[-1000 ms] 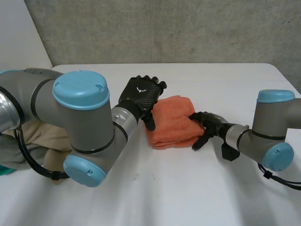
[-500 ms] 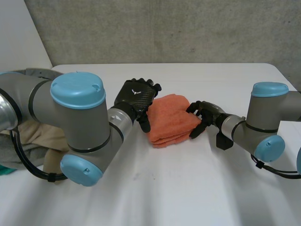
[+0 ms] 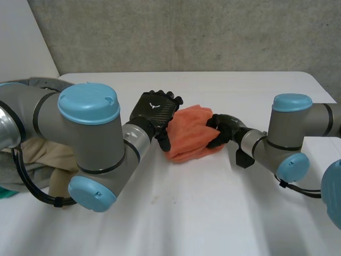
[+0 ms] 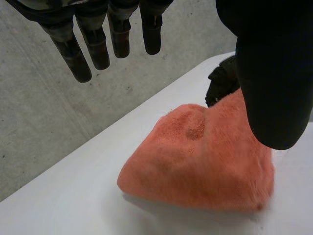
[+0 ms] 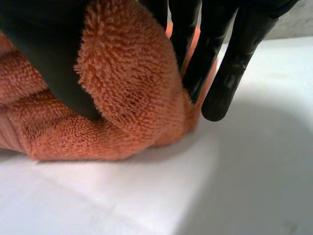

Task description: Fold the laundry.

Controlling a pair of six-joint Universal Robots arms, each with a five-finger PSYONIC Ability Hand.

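The right hand (image 3: 221, 130) had driven in from the right over the last second and now had the right edge of the orange towel (image 3: 189, 133), squeezing it narrower and humping it up in the middle of the white table (image 3: 213, 213). That looked like the start of picking up the already folded towel. The left hand (image 3: 154, 109) had barely budged at the towel's left edge. The right wrist view settled the grip: thumb (image 5: 44, 54) and fingers (image 5: 234, 54) were clamped on a thick roll of terry (image 5: 122, 73). The left wrist view showed its own fingers (image 4: 73, 49) straight and spread above the towel (image 4: 195, 161), holding nothing. A pile of clothes (image 3: 37, 154) waited at the far left.
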